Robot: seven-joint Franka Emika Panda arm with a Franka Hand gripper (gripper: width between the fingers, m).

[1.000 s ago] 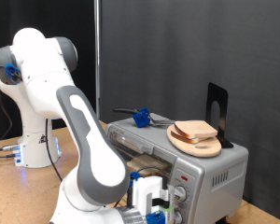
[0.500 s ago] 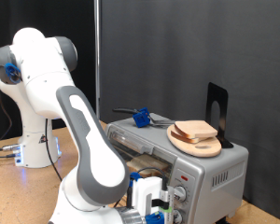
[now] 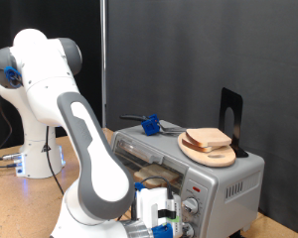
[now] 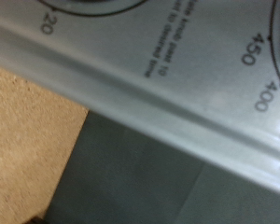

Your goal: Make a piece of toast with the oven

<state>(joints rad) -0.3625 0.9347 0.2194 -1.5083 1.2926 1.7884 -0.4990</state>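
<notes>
One slice of bread [image 3: 149, 178] shows inside the toaster oven [image 3: 204, 174], lying flat on the wire rack behind the glass door; its long axis cannot be told from here, since the arm covers part of it. Since the earlier frame the jaws [image 3: 161, 216] have stayed in place at the exterior view's bottom, just in front of the oven's control panel, with the tan slice in view above them. Whether the jaws are open or shut cannot be told, and nothing shows between them. The wrist view is filled by the silver panel [image 4: 168, 75], with dial numbers 20, 450 and 400 printed on it, and a patch of the wooden counter [image 4: 28, 131] beside it. Two round knobs [image 3: 192, 207] sit just beside the jaws. Two more slices [image 3: 209, 139] are stacked on one round wooden board [image 3: 207, 153] on the oven's top, well above the jaws, near a blue-handled utensil [image 3: 149, 124].
</notes>
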